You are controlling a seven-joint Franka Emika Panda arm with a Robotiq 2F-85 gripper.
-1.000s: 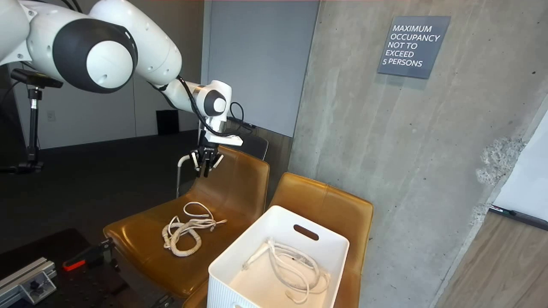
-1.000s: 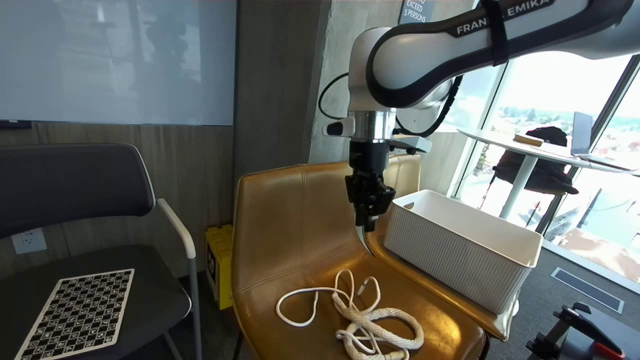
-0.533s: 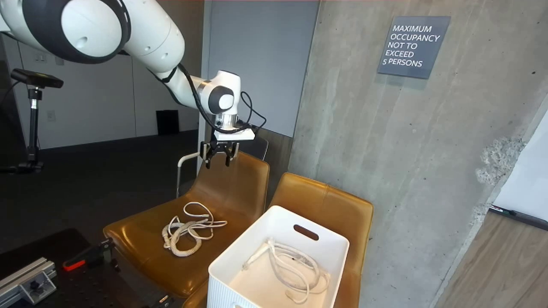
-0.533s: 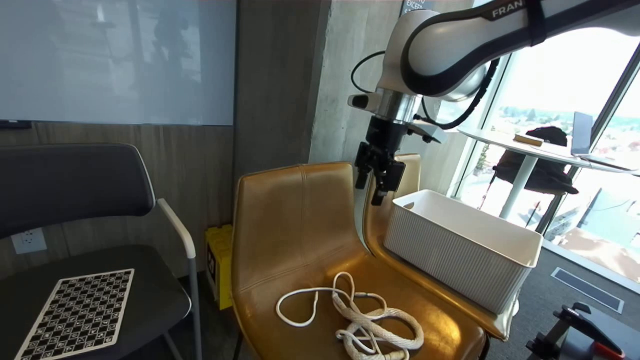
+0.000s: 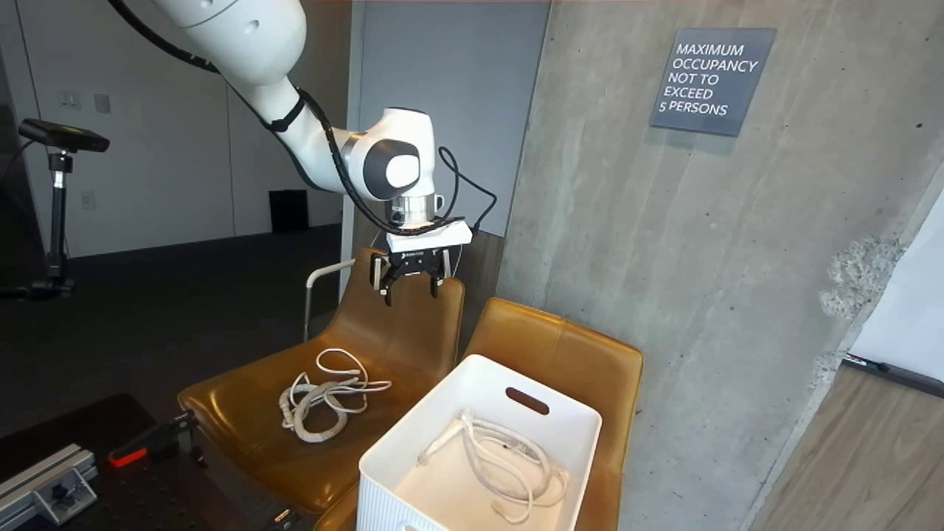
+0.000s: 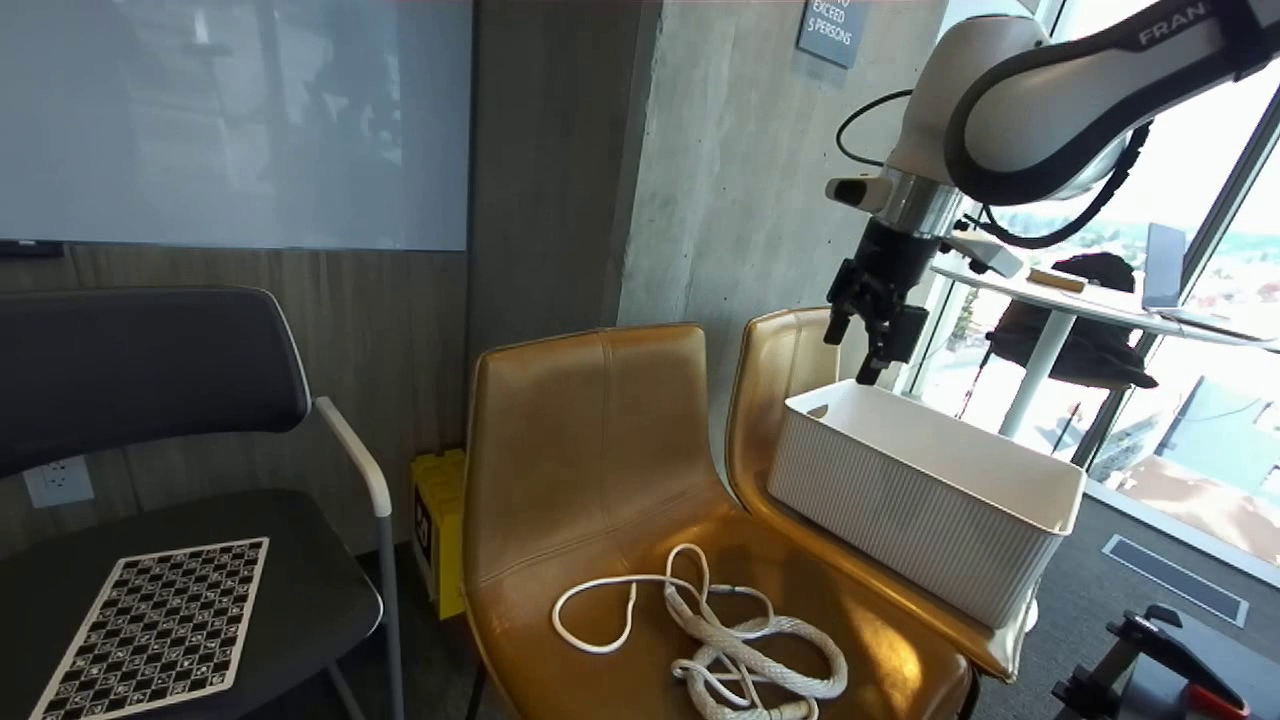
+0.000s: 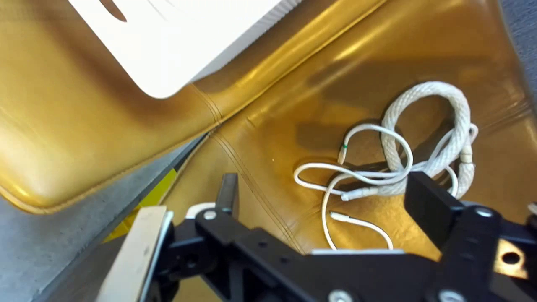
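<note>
The white rope (image 7: pixel 452 149) lies tangled right of centre in the wrist view, on a brown chair (image 7: pixel 285 109). Near centre in an exterior view, the gripper (image 5: pixel 411 293) points down, its fingers spread apart; the arm (image 5: pixel 313 155) slopes from upper left, bent downward at the wrist.

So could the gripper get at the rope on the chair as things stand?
Probably yes: the gripper is open and holds nothing, the rope lies uncovered on the seat, and the white box stands aside on the next chair.
</note>
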